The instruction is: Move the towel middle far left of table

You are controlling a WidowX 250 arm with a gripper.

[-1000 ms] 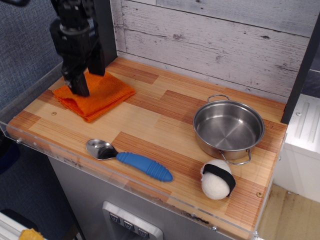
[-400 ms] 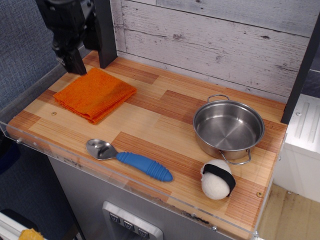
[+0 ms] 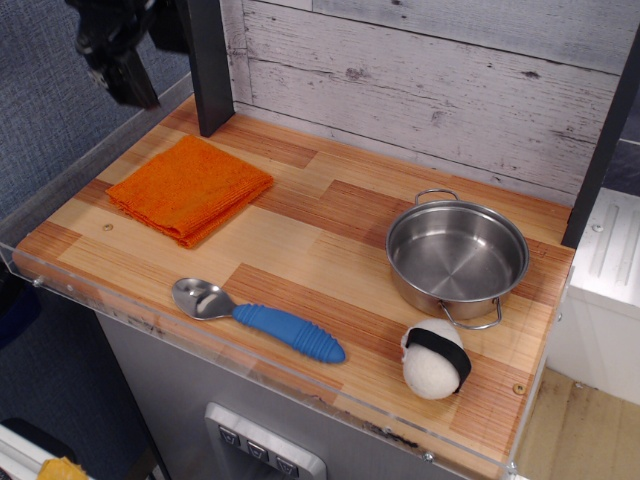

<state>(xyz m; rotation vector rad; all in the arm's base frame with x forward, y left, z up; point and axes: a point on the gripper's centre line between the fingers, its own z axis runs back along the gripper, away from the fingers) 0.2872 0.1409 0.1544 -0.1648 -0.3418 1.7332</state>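
Orange towel (image 3: 189, 187) lies flat, folded, at far left of table (image 3: 330, 250) — midway along left edge, touching nothing. Gripper (image 3: 122, 75) hangs above top-left corner, clear of cloth, holding nothing — jaws are open. Spoon (image 3: 255, 319) near front edge; steel pot (image 3: 456, 256) at right.

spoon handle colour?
Blue, ribbed handle on the steel spoon; clearest in observation.image, the only view.

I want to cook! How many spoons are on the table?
1. The spoon lies near the front edge of the table, in front of the towel. None seems hidden.
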